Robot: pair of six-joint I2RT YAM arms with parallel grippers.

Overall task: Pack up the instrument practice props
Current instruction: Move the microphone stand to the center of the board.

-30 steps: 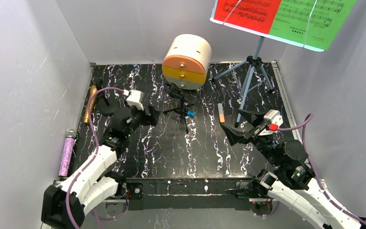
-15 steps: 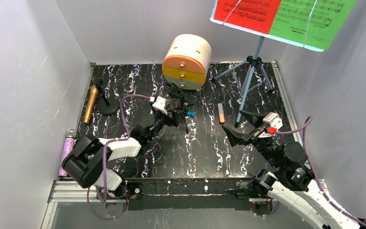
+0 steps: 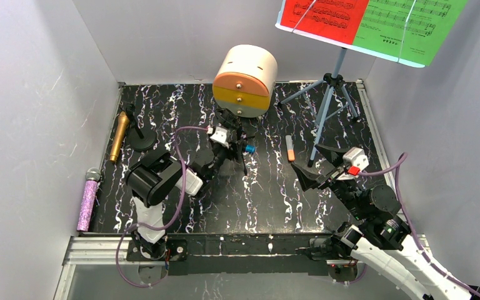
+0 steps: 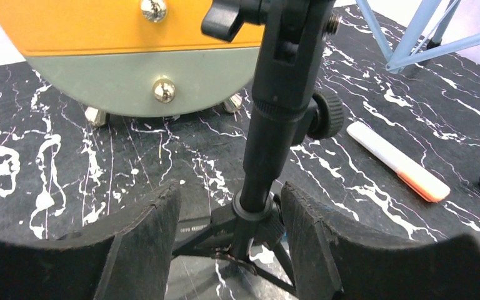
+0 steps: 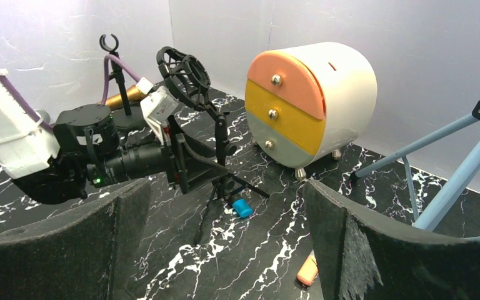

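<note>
A small black mic tripod (image 3: 244,164) stands in front of the cabinet. My left gripper (image 3: 233,145) is low at its base, open. Its jaws straddle the tripod post (image 4: 274,137) just above the leg hub, with a gap on each side. The gold microphone (image 3: 119,137) leans by a round-based black stand (image 3: 141,140) at the far left. A purple microphone (image 3: 89,200) lies by the left wall. The pale-blue sheet-music tripod (image 3: 327,106) holds a red sheet (image 3: 325,15) and a green sheet (image 3: 406,25). My right gripper (image 3: 306,159) hovers wide open and holds nothing.
The round cream-and-orange drawer cabinet (image 3: 245,80) stands just behind the black tripod. A white marker with an orange end (image 3: 290,148) and a small blue cap (image 3: 249,149) lie on the black marbled mat. Grey walls close in left, back and right.
My left arm swung from beside the gold microphone to the middle of the mat, and its jaws have narrowed around the black tripod's post. The right arm has barely moved.
</note>
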